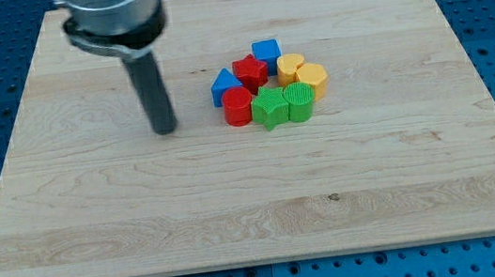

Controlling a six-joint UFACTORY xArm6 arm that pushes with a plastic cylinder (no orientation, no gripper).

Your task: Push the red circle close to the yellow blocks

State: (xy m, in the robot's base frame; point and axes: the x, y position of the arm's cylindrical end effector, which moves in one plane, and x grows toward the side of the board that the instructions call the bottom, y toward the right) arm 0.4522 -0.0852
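Two yellow blocks (302, 72) sit beyond the green – the tip (164, 128) waits left of the red circle (237, 108), seemingly approaching; no jaws here.

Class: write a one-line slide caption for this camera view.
My tip stands left of the red circle in a block cluster on the wooden board.

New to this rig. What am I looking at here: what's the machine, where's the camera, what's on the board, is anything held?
One camera looks down at a slant on a wooden board. The dark rod is the arm's end effector; it grips nothing, only pushes. My tip rests on the board at the view's left of a tight cluster, apart from it: red circle nearest, blue triangle, red block, blue block, two yellow blocks, green star, green block. Nothing is held.
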